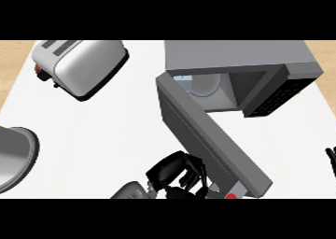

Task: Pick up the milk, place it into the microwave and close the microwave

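**Inspector:** Where is the milk?

**Assessor:** No carton can be made out. The left robot hand (pixel 174 175) sits low at the view's lower edge, just beside the outer face of the microwave door (pixel 212 140). Whether it is clamped on anything cannot be told, as its dark bulk would hide a carton. A small red spot (pixel 231 196) shows under the door's free end, but I cannot tell what it is.

**Inspector:** And the other?

**Assessor:** The right robot hand (pixel 335 161) rests at the right edge, fingers straight and apart, holding nothing.

**Inspector:** Hazards?

**Assessor:** In my judgement, the door is the main one. It stands wide open across the bench (pixel 115 135), between the left robot hand and the cavity of the microwave (pixel 240 58). A direct reach would strike the door and could swing it shut early. The route must pass round the free end. The toaster (pixel 78 65) and the grey pot (pixel 9 154) lie well apart and pose little risk.

**Inspector:** Any markings?

**Assessor:** None can be read. The control panel (pixel 281 95) is dark and shows no writing, and no brand appears on any appliance.
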You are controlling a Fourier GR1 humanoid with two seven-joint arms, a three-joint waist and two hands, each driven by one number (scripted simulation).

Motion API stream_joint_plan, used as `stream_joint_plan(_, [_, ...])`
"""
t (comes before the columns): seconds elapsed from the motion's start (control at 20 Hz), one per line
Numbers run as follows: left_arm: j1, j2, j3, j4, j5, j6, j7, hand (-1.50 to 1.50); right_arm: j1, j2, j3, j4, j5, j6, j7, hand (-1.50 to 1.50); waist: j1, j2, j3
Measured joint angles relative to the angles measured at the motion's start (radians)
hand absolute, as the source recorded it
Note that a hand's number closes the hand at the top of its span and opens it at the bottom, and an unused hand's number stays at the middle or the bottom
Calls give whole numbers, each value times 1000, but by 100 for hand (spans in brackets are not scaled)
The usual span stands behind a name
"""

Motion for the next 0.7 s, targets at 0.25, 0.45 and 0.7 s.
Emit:
stream_joint_plan(0.25, [-86, 0, -133, 72, 121, 199, 14, 150, -11, -22, -8, -69, -46, 32, 17, -150, -30, 5, -1])
stream_joint_plan(0.45, [-139, 0, -190, 91, 194, 331, 29, 150, -20, -43, -10, -122, -79, 54, 37, -150, -60, 10, -2])
stream_joint_plan(0.7, [-181, 0, -210, 85, 292, 456, 1, 150, -34, -65, 3, -171, -122, 85, 81, -150, -93, 19, -5])
